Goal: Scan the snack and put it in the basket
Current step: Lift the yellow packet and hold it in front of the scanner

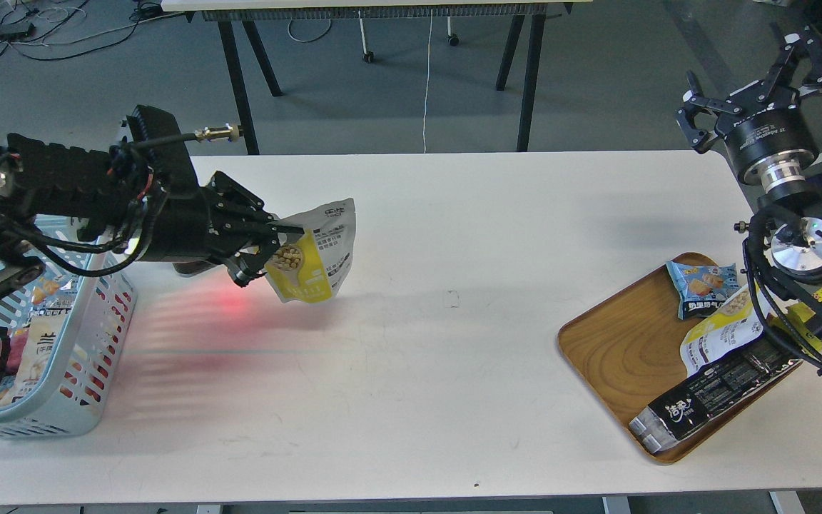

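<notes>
My left gripper [268, 246] is shut on the snack [315, 253], a small pouch with a white top, black print and a yellow front with beige balls. It holds the pouch in the air above the table's left part, tilted. The light-blue basket [93, 335] stands at the table's left edge, under and left of my left arm, with several packets inside. My right gripper [757, 75] is open and empty, raised above the table's far right corner.
A rectangular wooden tray [614, 350] at the right holds a small blue packet [700, 285], a longer white-and-yellow pouch [718, 335] and a long black packet [711, 392]. A red glow [229, 303] falls on the white table [439, 392] below the held pouch. Black table legs stand behind.
</notes>
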Tool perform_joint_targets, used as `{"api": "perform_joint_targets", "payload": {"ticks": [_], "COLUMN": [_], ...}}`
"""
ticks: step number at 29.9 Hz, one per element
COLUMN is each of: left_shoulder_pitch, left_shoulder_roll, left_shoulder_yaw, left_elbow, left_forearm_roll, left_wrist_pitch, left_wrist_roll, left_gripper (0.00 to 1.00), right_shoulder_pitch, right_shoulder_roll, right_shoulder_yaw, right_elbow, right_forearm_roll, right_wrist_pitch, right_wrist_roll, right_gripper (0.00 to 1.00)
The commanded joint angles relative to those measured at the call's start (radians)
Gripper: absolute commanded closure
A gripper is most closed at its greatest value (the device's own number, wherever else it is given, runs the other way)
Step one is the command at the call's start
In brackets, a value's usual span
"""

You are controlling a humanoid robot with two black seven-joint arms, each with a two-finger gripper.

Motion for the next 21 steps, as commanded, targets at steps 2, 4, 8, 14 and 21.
{"api": "perform_joint_targets", "payload": {"ticks": [2,4,8,14,21], "left_shoulder_pitch": [0.005,0.005,0.008,0.025,0.027], "left_shoulder_roll": [0.039,0.039,0.042,0.045,0.062], "left_shoulder_yaw": [0.006,0.01,0.013,0.032,0.032], "left_elbow": [0.047,0.08,0.097,0.134,0.154], "left_forearm_roll": [0.0,0.0,0.0,0.0,0.0], "left_wrist_pitch": [0.0,0.0,0.0,0.0,0.0], "left_wrist_roll": [-0.005,-0.005,-0.005,-0.005,-0.005], "left_gripper": [1.0,1.0,1.0,1.0,1.0], "right_shoulder_pitch": [0.0,0.0,0.003,0.005,0.005], "right_shoulder_roll": [0.002,0.002,-0.002,-0.005,-0.003], "right_shoulder_yaw": [0.007,0.007,0.007,0.005,0.005], "right_elbow": [0.0,0.0,0.002,0.0,-0.002], "right_forearm_roll": [0.0,0.0,0.0,0.0,0.0], "right_wrist_pitch": [-0.001,-0.001,0.0,0.002,0.002], "right_wrist_roll": [0.0,0.0,0.0,0.0,0.0], "right_gripper": [0.01,0.01,0.01,0.01,0.01]}}
